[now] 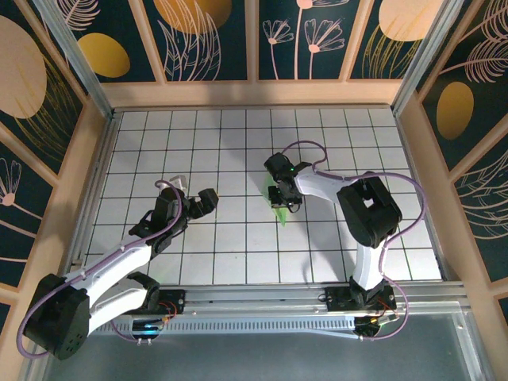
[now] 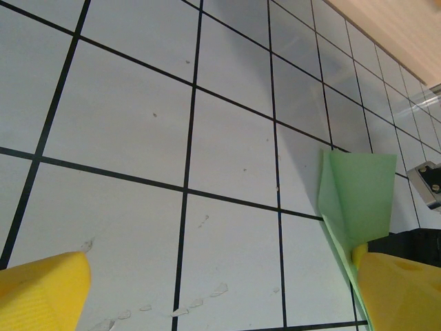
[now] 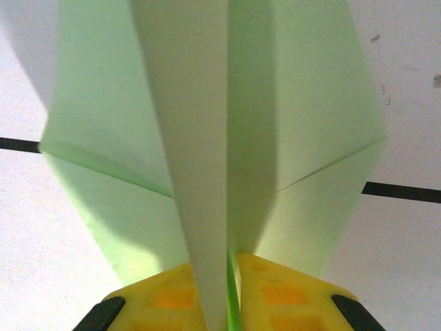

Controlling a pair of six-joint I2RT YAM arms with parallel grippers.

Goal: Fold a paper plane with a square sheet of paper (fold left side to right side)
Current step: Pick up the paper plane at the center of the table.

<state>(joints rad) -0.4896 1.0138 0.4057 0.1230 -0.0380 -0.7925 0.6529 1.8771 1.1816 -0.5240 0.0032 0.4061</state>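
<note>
Jaws of right gripper (image 3: 231,296) are closing on the paper plane (image 3: 303,124); left gripper (image 1: 208,198) jaws spread.

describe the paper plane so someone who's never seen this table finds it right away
Start at the white gridded table and follow the right arm to the right gripper near the middle. Between its closing jaws is the paper plane, a slim pale green dart with layered creases. Nothing near it shares that green; most of what's around it is white or black.
</note>
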